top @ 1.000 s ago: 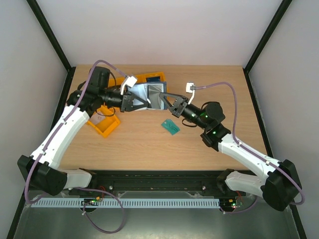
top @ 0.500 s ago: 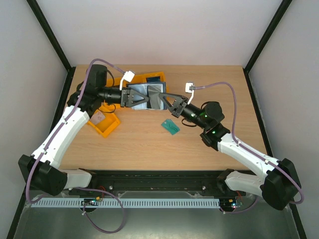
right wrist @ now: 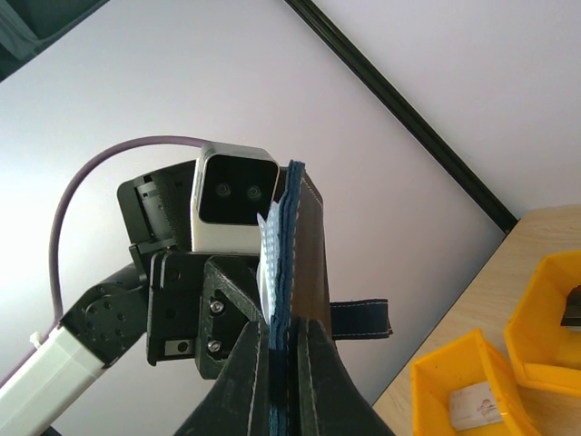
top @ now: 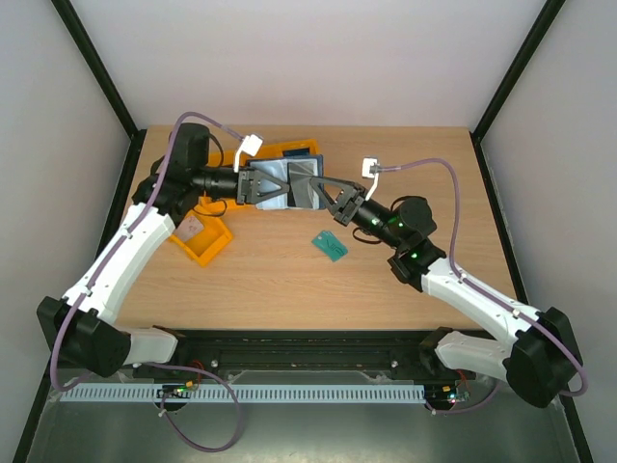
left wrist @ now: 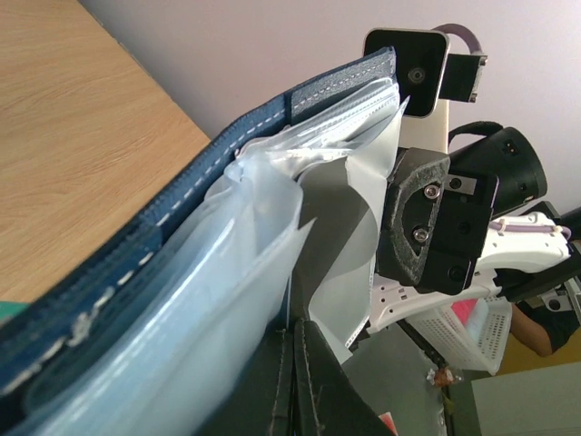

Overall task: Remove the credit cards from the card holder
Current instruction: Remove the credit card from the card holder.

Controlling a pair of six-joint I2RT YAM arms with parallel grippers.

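Both jaws pinch the card holder (top: pixel 289 183); left wrist shows clear sleeves (left wrist: pixel 259 236), right wrist its clasp tab (right wrist: pixel 359 320).

The whole bench (top: pixel 289 280) is viewed from above and behind the robot. The left wrist view is taken close along the left gripper (left wrist: pixel 292 338), facing the right arm (left wrist: pixel 472 182). The right wrist view is taken along the right gripper (right wrist: pixel 280 338), facing the left arm (right wrist: pixel 172 291). The card holder (top: pixel 287 183) is shared by all three.
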